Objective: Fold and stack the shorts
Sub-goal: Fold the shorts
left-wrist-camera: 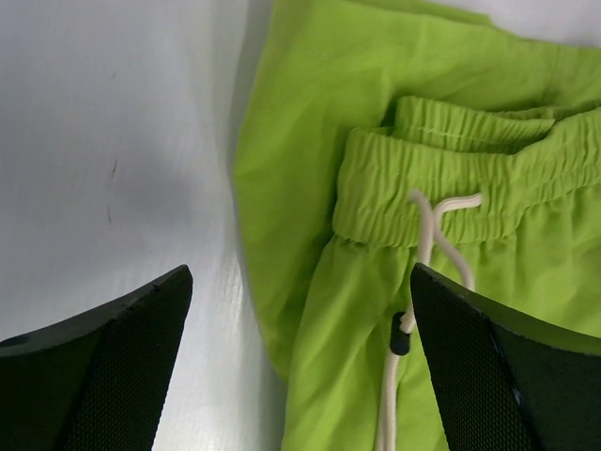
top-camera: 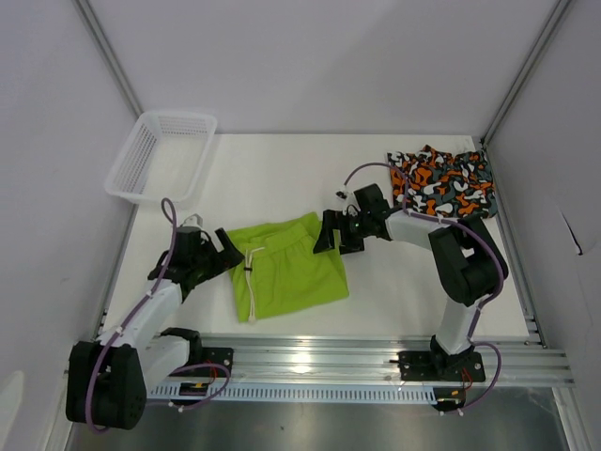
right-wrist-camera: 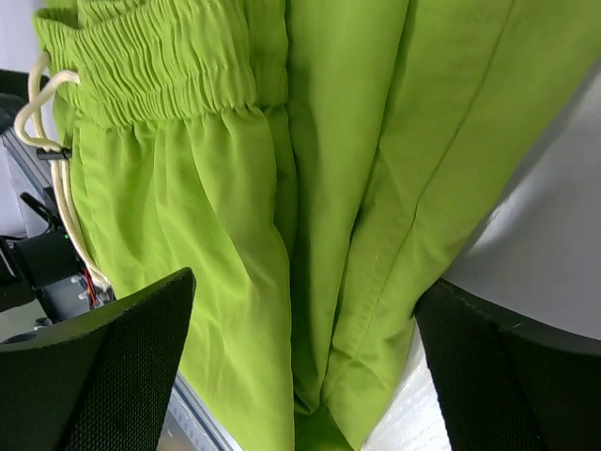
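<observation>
Green shorts lie mid-worktop, btwn the two arms, folded over & fairly flat. Long axis runs approx left-right in the top view, a bit tilted. Waistband is along the far side & drawstring is at the left end, cord trailing toward the near edge. Camo shorts sit well apart at the far right corner, behind the R arm.

L end effector is at the drawstring end, just beside the left edge. Its wrist cam shows the cloth edge & cord right ahead, in line w/ the gap. R end effector is over the far right corner of the green pair, and its wrist cam shows cloth filling the gap. Each arm is near its own end, so neither is clearly closer. R is the nearer one to the camo pair.

Both end effectors are spread wide, nothing pinched. Whether the tips touch cloth: can't tell for either.

Judgement: green pair looks folded & not held, stack not yet made. Next is prob. either one more fold, each arm taking its own end, or a shift toward the camo pair. The latter turns on camo lying far right of the green pair, on R's side.
</observation>
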You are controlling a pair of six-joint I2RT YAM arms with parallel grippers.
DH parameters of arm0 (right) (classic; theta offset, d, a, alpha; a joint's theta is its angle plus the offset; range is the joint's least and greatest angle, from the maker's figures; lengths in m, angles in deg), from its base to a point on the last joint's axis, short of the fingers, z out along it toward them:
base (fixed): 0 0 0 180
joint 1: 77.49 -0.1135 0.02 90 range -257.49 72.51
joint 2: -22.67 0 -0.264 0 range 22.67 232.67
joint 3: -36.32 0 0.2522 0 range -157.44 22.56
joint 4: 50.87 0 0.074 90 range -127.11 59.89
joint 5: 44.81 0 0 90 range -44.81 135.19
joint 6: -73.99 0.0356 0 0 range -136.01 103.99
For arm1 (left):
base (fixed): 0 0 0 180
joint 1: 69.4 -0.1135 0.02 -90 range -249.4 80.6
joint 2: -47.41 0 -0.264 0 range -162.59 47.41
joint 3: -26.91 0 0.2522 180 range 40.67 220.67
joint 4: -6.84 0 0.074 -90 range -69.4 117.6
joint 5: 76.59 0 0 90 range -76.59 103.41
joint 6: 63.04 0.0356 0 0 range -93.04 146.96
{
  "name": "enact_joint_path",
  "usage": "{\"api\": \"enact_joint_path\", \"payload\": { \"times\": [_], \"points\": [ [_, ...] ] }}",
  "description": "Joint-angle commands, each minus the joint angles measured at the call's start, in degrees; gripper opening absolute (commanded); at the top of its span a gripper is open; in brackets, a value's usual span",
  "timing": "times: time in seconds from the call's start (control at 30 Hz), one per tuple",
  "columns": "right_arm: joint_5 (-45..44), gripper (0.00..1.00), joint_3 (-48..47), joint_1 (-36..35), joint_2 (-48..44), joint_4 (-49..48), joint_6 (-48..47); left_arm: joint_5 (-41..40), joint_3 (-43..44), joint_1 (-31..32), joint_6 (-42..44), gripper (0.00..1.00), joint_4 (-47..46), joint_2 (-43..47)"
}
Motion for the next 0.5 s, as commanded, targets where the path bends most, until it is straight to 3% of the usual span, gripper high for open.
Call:
{"api": "enact_joint_path", "payload": {
  "times": [0.0,0.1,0.27,0.47],
  "points": [
    [-0.2,0.99,-2.0,0.1,3.1,0.3,-1.5,5.9,-2.5,-2.2,-0.8,0.99,-6.2,1.5],
    [-0.7,0.88,-2.8,0.0,3.6,1.4,-2.0,6.6,-4.0,-2.6,-0.5,0.99,-6.9,3.9],
    [-2.8,0.61,-4.6,-0.6,4.0,3.3,-3.1,8.5,-5.7,-2.7,0.1,0.99,-9.1,4.8],
    [-4.6,0.52,-5.6,-1.6,4.4,4.3,-3.5,11.3,-7.0,-2.8,0.9,0.99,-12.6,0.8]
  ]
}}
